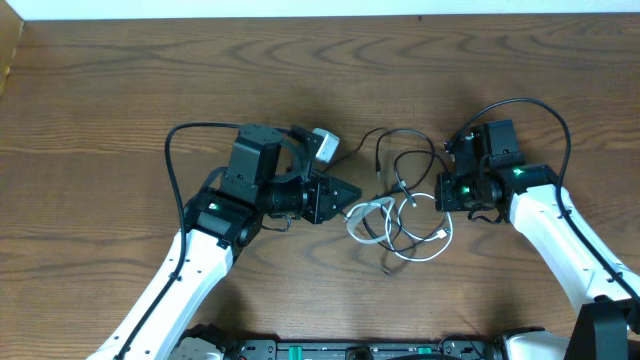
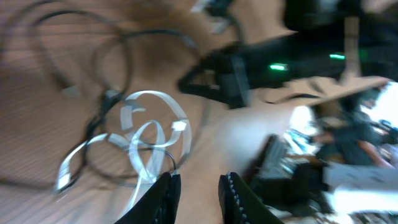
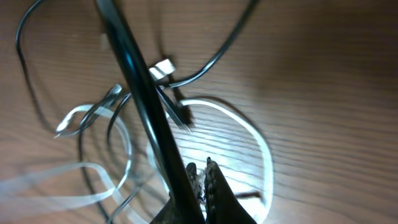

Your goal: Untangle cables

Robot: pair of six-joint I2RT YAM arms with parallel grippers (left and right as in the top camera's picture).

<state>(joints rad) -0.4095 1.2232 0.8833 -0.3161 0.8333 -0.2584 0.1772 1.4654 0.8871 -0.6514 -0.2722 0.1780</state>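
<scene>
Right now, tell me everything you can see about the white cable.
The white cable is thin, flat-looking and glossy like plastic, with small plug ends. It is slack, with part of it still in the air above the wooden table, in several overlapping loops between the two grippers, tangled with the black cable, which crosses it at several points. The left gripper is open right beside its loops and does not appear to grip it.
</scene>
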